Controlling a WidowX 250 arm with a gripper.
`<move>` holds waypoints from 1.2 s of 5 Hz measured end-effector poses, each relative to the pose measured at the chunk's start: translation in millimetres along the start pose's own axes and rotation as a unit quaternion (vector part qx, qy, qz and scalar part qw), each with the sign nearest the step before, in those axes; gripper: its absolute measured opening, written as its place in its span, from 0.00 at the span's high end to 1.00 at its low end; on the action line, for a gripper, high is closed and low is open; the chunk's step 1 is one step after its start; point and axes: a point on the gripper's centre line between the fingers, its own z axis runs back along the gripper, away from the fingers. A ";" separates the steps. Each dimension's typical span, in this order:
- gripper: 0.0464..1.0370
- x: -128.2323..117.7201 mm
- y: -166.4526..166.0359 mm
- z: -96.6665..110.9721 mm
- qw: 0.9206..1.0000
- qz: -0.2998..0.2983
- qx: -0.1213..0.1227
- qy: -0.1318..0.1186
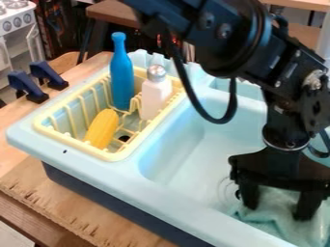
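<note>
The gripper [277, 211] hangs pointing down inside the right basin of the light blue sink [184, 144], low over a pale green and white cloth [266, 223]. Its two fingers stand wide apart, so it is open; whether they touch the cloth I cannot tell. In the left basin a pale yellow dish rack [115, 156] holds an upright blue bottle [121, 77], a white shaker [155, 96] with a silver top, and a yellow corn cob [102, 128] lying at a slant.
Two dark blue clamps [27, 86] stand at the wooden counter's left edge. A white toy stove [18, 24] is at the upper left. The sink's raised divider [145, 137] runs between rack and right basin. The arm crosses the upper right.
</note>
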 end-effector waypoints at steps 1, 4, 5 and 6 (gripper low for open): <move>0.04 16.5 -0.5 -2.0 1.000 -0.003 0.016 -0.025; 0.04 31.9 0.4 5.3 0.998 -0.029 0.039 -0.045; 0.04 29.0 12.2 20.8 0.998 -0.008 0.043 -0.036; 0.04 28.1 8.0 72.0 0.998 0.025 -0.006 -0.058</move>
